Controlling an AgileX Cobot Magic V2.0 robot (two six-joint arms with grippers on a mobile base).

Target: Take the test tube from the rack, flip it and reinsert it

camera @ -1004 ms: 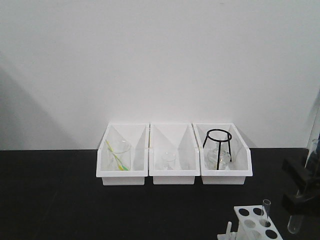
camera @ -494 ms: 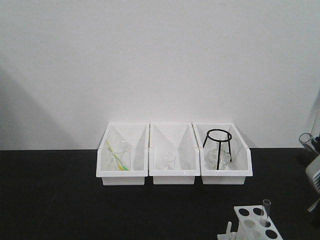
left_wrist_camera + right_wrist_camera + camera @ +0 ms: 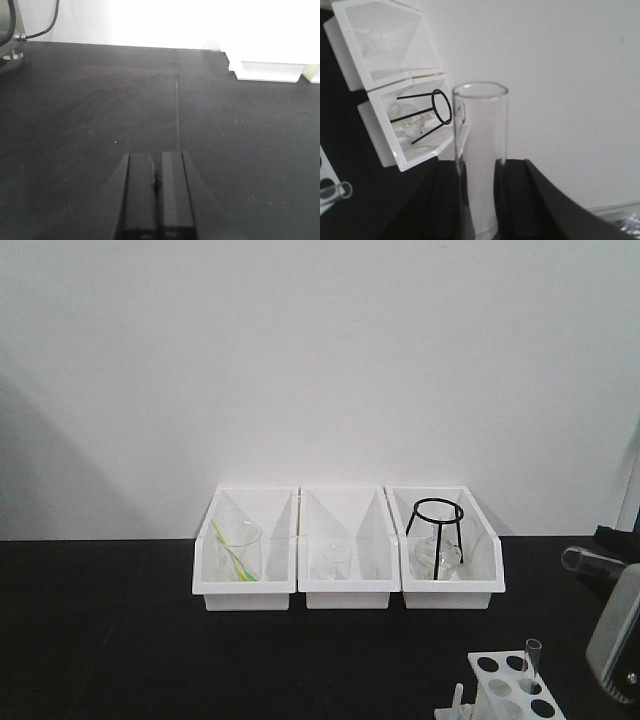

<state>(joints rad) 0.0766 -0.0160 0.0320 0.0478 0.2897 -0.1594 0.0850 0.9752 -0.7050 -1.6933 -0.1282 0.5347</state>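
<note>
My right gripper [image 3: 618, 562] is at the far right edge of the front view, shut on a clear test tube [image 3: 585, 560] that lies nearly level with its open rim pointing left. In the right wrist view the tube [image 3: 480, 150] stands between the two black fingers [image 3: 447, 200], rim toward the camera. The white rack [image 3: 515, 692] sits at the bottom right, below the held tube, with a second tube [image 3: 530, 660] upright in it. The rack's corner [image 3: 324, 172] and that tube's rim [image 3: 342, 190] show at lower left. My left gripper [image 3: 157, 161] is shut and empty over the black table.
Three white bins stand in a row at the back wall: the left one [image 3: 245, 585] holds a beaker with a yellow-green stick, the middle [image 3: 348, 585] a small beaker, the right [image 3: 452, 585] a black tripod ring and flask. One bin's base [image 3: 270, 70] shows in the left wrist view.
My right gripper has turned the held tube over: it hung round end down, then stood rim up at the far right, and now lies nearly level, rim to the left. The left arm is still.
</note>
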